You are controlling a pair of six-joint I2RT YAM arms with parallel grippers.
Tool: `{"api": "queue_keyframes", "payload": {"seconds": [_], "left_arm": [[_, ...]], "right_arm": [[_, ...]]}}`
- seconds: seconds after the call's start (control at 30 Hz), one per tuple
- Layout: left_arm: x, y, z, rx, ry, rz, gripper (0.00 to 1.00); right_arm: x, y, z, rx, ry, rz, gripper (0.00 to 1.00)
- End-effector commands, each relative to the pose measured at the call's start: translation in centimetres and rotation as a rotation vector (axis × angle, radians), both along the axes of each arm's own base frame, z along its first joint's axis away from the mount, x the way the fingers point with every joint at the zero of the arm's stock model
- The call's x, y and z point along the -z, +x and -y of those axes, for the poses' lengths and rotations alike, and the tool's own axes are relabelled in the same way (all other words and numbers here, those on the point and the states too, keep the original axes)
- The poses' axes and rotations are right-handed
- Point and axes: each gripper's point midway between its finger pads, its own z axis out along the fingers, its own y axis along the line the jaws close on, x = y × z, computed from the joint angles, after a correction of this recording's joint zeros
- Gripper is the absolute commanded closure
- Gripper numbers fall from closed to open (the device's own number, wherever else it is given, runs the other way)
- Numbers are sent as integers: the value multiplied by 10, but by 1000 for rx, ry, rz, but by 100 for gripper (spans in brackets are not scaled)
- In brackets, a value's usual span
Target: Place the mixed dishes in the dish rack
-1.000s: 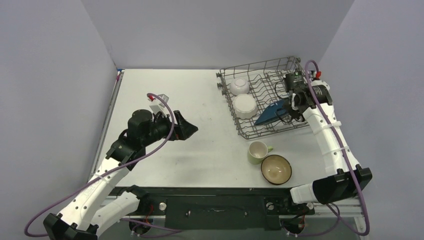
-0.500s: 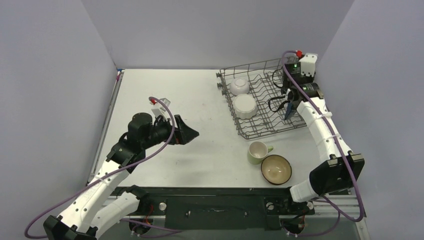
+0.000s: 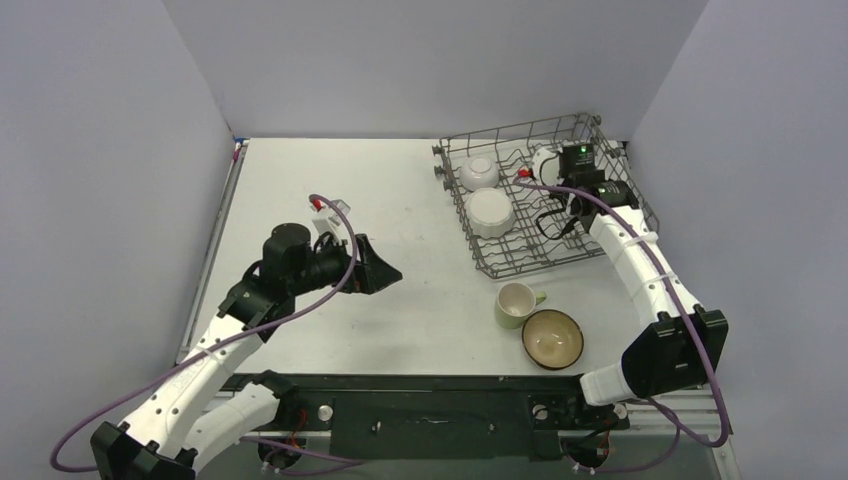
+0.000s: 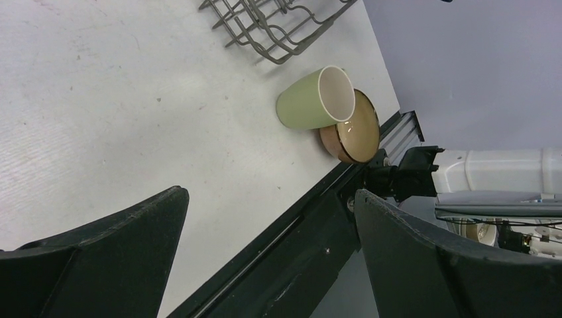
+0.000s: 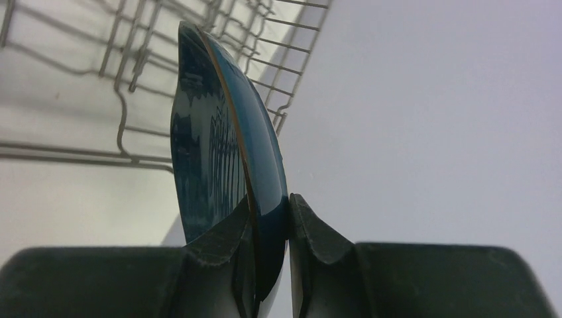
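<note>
I'm gripping the dark blue striped leaf-shaped dish point(image 5: 219, 132) edge-on in right gripper point(image 5: 268, 218), long axis projecting ahead toward grey wire rack point(image 3: 515, 131).

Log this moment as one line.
right claw: shut on blue leaf dish, on edge over dish rack | left claw: open, empty | in rack: white bowl, scalloped plate | on table: green mug, brown bowl

White bowl point(image 3: 479, 172) and scalloped plate point(image 3: 491, 213) sit in the dish rack point(image 3: 540, 262); blue leaf dish point(image 5: 225, 152) held edgewise above it; green mug point(image 3: 515, 305) beside brown bowl point(image 3: 552, 338).
</note>
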Motion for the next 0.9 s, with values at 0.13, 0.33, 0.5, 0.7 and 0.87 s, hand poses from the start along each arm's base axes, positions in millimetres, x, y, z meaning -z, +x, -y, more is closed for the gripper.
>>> {"api": "queue_keyframes", "payload": {"seconds": [0.13, 0.33, 0.5, 0.7, 0.87], "left_arm": [[-6, -3, 8, 65, -8, -11, 4], [-5, -4, 12, 85, -29, -1, 4], [2, -9, 19, 114, -51, -16, 4], [1, -14, 20, 120, -60, -16, 4], [0, -15, 21, 123, -69, -8, 3]], "right_arm": [[-19, 2, -12, -342, -207, -120, 100], [13, 8, -16, -411, -275, -157, 100], [6, 26, -22, -497, -348, -136, 100], [9, 36, -37, -610, -384, -141, 100], [21, 37, -50, -701, -401, -161, 100]]}}
